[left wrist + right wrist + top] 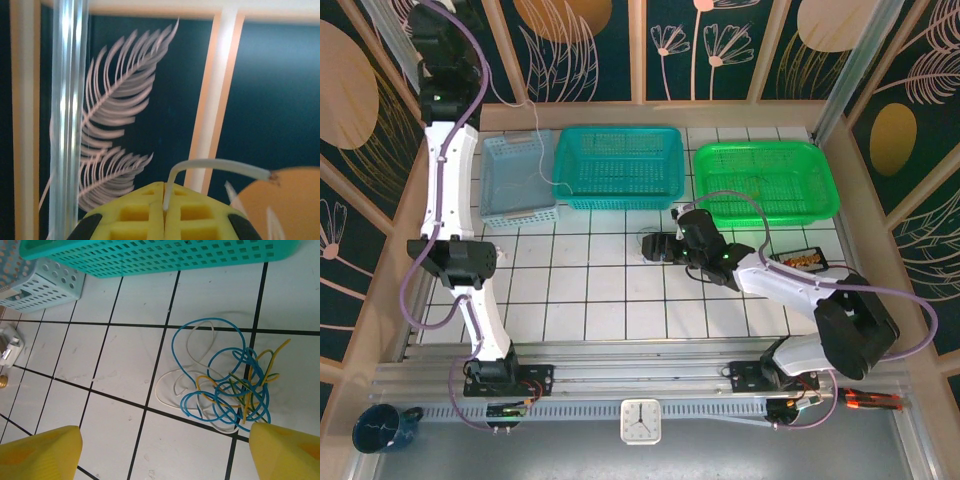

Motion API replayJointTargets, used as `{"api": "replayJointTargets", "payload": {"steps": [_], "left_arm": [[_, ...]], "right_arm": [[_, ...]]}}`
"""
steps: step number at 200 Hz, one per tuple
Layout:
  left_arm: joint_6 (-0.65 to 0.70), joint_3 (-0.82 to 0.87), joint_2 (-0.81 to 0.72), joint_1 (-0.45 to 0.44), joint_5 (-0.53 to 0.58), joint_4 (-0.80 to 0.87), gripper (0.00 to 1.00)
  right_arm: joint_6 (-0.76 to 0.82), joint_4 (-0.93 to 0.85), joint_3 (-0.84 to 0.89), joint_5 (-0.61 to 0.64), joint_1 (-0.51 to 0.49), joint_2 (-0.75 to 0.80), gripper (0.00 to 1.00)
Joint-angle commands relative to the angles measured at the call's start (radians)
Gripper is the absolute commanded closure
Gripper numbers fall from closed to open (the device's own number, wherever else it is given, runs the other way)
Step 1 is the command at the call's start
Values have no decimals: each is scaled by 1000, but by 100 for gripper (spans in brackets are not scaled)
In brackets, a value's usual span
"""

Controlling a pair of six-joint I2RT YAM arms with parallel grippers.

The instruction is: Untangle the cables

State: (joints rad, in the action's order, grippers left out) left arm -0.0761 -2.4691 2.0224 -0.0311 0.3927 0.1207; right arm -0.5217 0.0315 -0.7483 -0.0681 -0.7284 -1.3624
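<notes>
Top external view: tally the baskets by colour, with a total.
Light blue basket: 1
Teal basket: 1
Green basket: 1
Total: 3

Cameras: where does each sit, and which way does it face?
Top external: above and behind, looking down at the table; left arm, right arm show.
Left wrist: raised high, facing the wall; left end effector shut on a white cable.
Right wrist: low, facing down at the knot; right end effector open.
Shared: top and right wrist see the teal basket.
</notes>
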Motion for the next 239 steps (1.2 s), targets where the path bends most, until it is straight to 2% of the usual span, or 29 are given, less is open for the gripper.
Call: {"api": "replayJointTargets", "payload": {"steps": [1, 23, 36, 68, 101, 147, 201, 214, 239], "left_arm": [[25, 192, -44, 12, 34, -52, 100], [-14, 588, -204, 31, 9, -289, 100], [-68, 768, -275, 50, -21, -368, 100], [-88, 1032, -382, 60, -66, -436, 100], [-103, 1216, -446, 59, -125, -473, 100], [-119, 1327, -423, 59, -213, -486, 100], [-108, 1280, -257, 59, -294, -431, 100], [-102, 1260, -220, 59, -303, -407, 90], [-91, 1231, -173, 59, -322, -371, 63]], "right_arm": [[5, -16, -16, 29, -5, 31, 14], [5, -12, -5, 31, -6, 34, 14], [4, -8, -2, 33, -6, 34, 14], [5, 9, 0, 25, -8, 22, 14], [3, 38, 1, 19, -10, -1, 14], [2, 67, 7, 27, -29, -11, 14], [-6, 45, 14, 69, -46, 35, 14], [-6, 31, 14, 80, -49, 50, 14], [-6, 9, 14, 97, -53, 75, 14]]}}
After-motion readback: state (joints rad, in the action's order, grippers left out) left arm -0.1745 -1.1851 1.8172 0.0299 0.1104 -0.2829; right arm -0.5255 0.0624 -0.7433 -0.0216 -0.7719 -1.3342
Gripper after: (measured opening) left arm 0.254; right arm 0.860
